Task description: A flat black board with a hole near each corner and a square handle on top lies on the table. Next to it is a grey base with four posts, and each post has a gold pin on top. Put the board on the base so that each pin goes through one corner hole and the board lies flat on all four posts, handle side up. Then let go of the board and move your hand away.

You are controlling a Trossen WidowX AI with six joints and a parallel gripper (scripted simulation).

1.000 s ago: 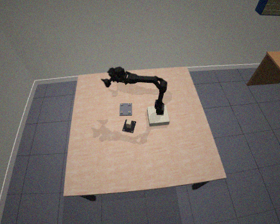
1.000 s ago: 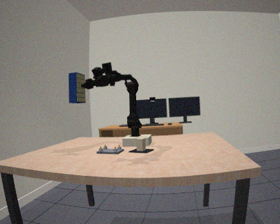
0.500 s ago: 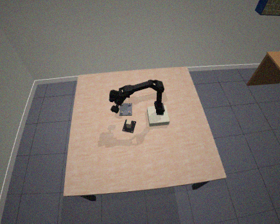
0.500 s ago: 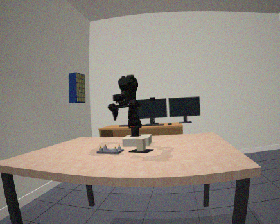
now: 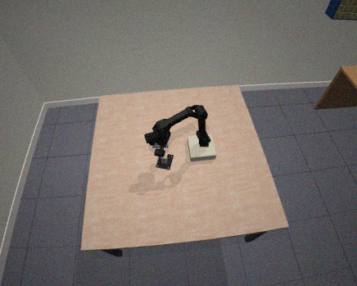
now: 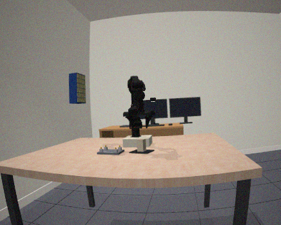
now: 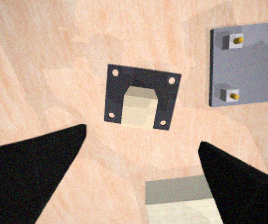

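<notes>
Black jointed arm, dark tapered claw (image 5: pixel 162 150) (image 6: pixel 140 124) (image 7: pixel 142 138)

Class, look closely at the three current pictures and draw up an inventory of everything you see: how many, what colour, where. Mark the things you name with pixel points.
Board (image 5: pixel 159 165) (image 7: pixel 113 95): one, black, flat on the table
Handle (image 6: pixel 141 145) (image 7: pixel 139 111): one, beige, upright on the board
Grey base (image 6: pixel 110 152) (image 7: pixel 255 70): one, beside the board, posts with gold pins
Table (image 5: pixel 184 209) (image 6: pixel 125 171): one, light wood top, dark legs
Monitors (image 6: pixel 185 107): two, dark, on the desk behind
Desk (image 5: pixel 342 87) (image 6: pixel 119 131): one, brown, beyond the table
Wall unit (image 5: pixel 339 0) (image 6: pixel 73 88): one, blue with a yellowish grid, on a wall
Pedestal (image 5: pixel 202 157) (image 6: pixel 129 142): one, off-white, under the arm
Arm (image 5: pixel 173 120) (image 6: pixel 137 103): one, black, above the pedestal
Gripper (image 7: pixel 142 138): one, black, open
</notes>
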